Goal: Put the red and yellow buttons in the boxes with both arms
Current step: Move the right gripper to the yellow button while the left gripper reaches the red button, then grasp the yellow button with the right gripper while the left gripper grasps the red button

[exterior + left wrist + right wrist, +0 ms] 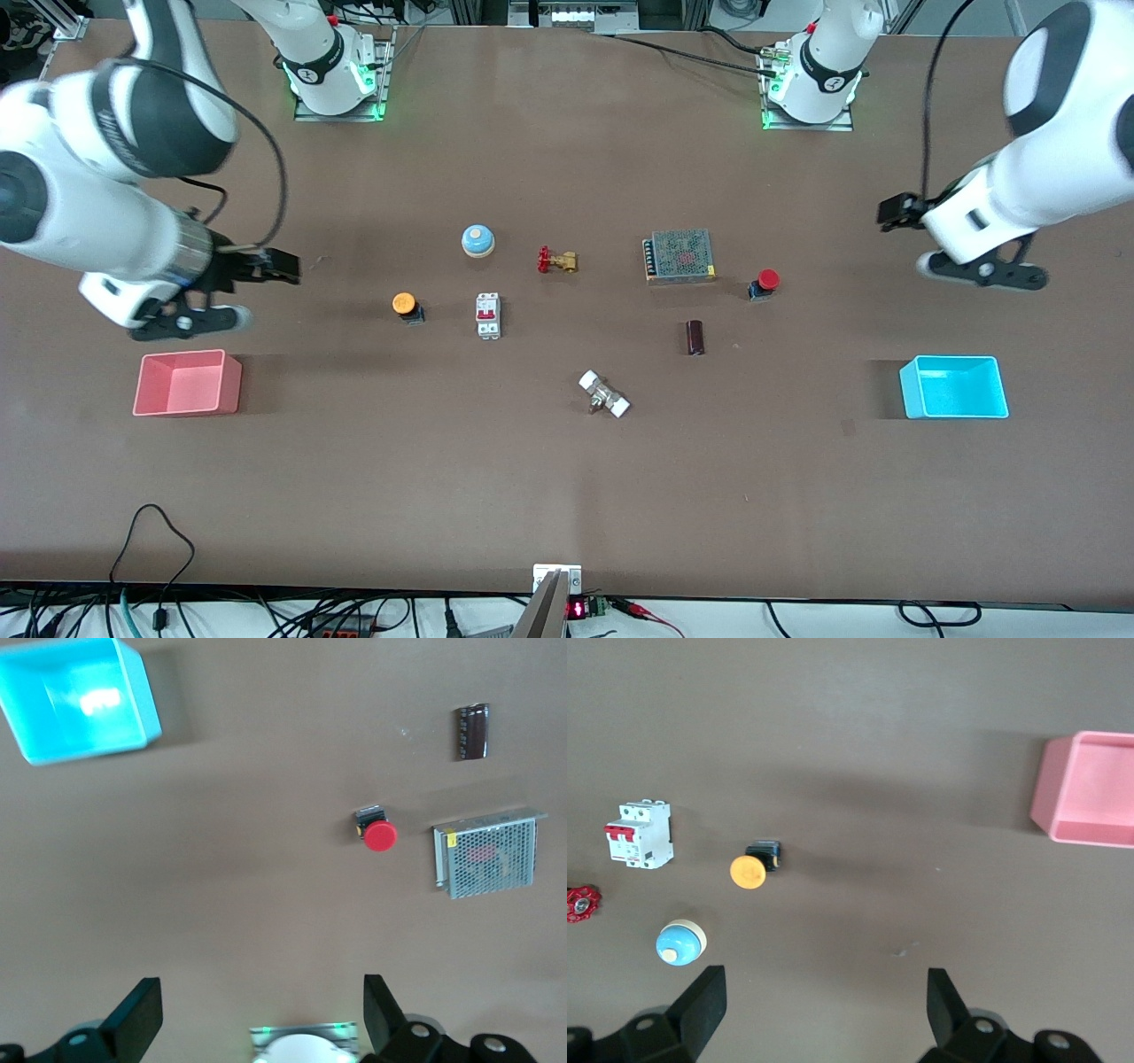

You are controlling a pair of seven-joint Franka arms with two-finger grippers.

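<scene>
the red button (765, 283) lies toward the left gripper (982, 270), the yellow button (406, 306) toward the right gripper (190, 321) — both spread wide, empty, well apart from them.

Lying on table (532, 496): blue-white dome (477, 240), red-handled brass valve (556, 260), circuit breaker (488, 315), meshed power supply (679, 255), dark cylinder (695, 338), white-ended fitting (604, 394).

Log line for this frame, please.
stage: pre-grasp | left gripper: open, empty | right gripper: open, empty | red button, yellow button: on table | pink box, cyan box: empty
</scene>
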